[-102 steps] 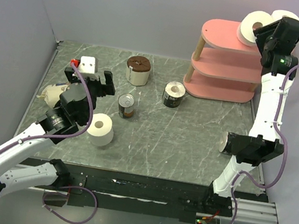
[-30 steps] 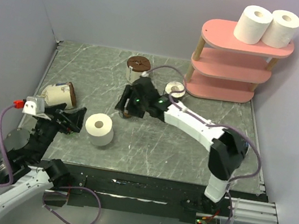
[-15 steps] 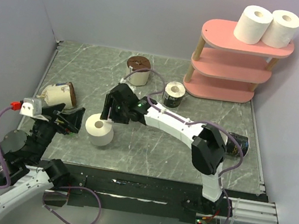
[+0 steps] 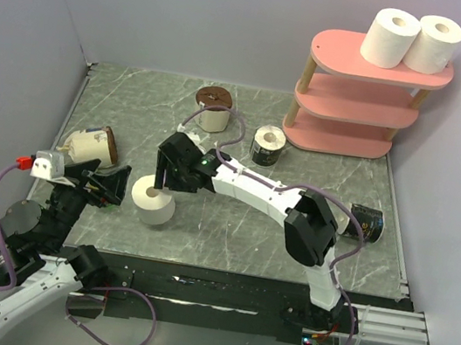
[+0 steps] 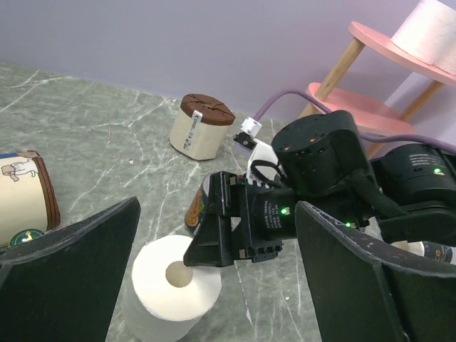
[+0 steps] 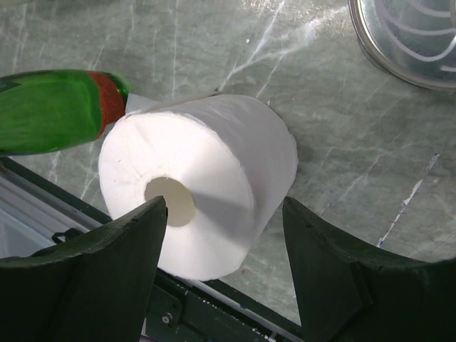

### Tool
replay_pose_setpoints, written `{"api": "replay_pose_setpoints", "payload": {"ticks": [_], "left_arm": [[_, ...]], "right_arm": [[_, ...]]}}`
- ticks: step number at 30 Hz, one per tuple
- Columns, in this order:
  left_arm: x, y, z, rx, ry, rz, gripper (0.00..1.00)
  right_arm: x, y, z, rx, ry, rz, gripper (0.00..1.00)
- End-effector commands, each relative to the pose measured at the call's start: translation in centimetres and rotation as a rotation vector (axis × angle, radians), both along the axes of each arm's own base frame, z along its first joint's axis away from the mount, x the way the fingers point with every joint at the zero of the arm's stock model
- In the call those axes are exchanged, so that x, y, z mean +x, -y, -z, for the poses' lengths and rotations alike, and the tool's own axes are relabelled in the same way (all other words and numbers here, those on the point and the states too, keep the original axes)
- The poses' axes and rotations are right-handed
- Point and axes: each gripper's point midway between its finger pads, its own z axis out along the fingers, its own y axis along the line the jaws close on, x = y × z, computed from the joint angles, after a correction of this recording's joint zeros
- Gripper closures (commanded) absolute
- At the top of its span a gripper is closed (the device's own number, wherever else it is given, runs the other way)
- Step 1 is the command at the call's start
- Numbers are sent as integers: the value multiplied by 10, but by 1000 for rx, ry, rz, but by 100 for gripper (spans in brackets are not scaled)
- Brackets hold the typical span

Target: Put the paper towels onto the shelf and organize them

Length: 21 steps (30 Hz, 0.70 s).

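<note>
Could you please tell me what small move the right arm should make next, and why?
Probably lower the right gripper slightly, then close it. Its open fingers frame the white roll, which stands upright on the table; they seem to sit just above it and are not gripping it yet.

My overhead camera sits high above and behind me and looks down and forward over the whole surface (image 4: 229, 234), far enough back to take in the shelf (image 4: 356, 56) at the far right. The camera on my left wrist rides well above the surface, and faces across it toward the shelf, between the fingers of my left tool (image 5: 217, 210). The camera on my right wrist looks steeply down from very close, between the fingers of my right tool (image 6: 224, 206). All three views share the standing white roll (image 4: 153, 200). The overhead and left wrist views also share my right tool.
</note>
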Motion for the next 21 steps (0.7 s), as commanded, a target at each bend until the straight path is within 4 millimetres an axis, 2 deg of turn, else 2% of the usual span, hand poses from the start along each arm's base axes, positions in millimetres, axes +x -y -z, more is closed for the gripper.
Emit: {"api": "replay_pose_setpoints", "payload": {"ticks": [1,11,15,21], "left_arm": [[-1,1,-11,-12,39,6,4],[0,-2,-11,-15,37,-5,4],[0,-1,-11,-15,36,-4,4],[-1,-4,-11,-21,37,-9,4]], "right_arm": [[4,-8,0,-13,20,-5,27],[7,-9,4,-32,31,-10,31],[5,-10,7,-29,26,-18,36],[2,-11,17,-39,-2,-17,37]]}}
